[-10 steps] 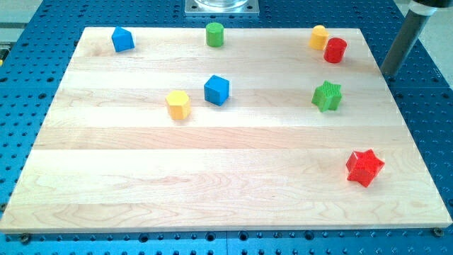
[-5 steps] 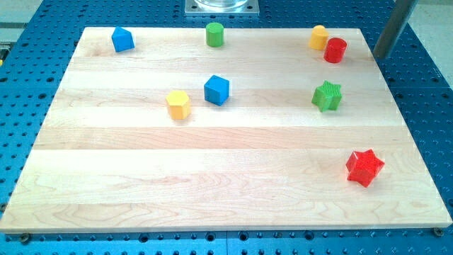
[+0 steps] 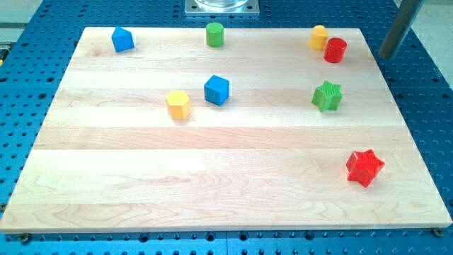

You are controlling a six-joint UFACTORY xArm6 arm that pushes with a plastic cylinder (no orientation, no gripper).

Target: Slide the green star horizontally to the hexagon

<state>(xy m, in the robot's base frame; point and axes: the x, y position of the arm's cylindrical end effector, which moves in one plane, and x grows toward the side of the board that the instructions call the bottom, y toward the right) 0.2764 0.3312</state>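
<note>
The green star (image 3: 327, 95) lies on the wooden board (image 3: 226, 177) at the view's right, in the upper half. The yellow hexagon (image 3: 178, 104) lies left of the board's middle, at about the same height. A blue cube (image 3: 216, 90) sits between them, just right of the hexagon. My tip (image 3: 386, 57) is off the board's upper right corner, over the blue perforated table. It is up and to the right of the green star and touches no block.
A red cylinder (image 3: 335, 50) and a yellow cylinder (image 3: 319, 37) stand together near the board's upper right. A green cylinder (image 3: 214, 34) is at top centre. A blue block (image 3: 122, 39) is at top left. A red star (image 3: 364, 167) lies at lower right.
My tip moved up and slightly left from beside the board's right edge, then edged a little back to the right. No block has moved.
</note>
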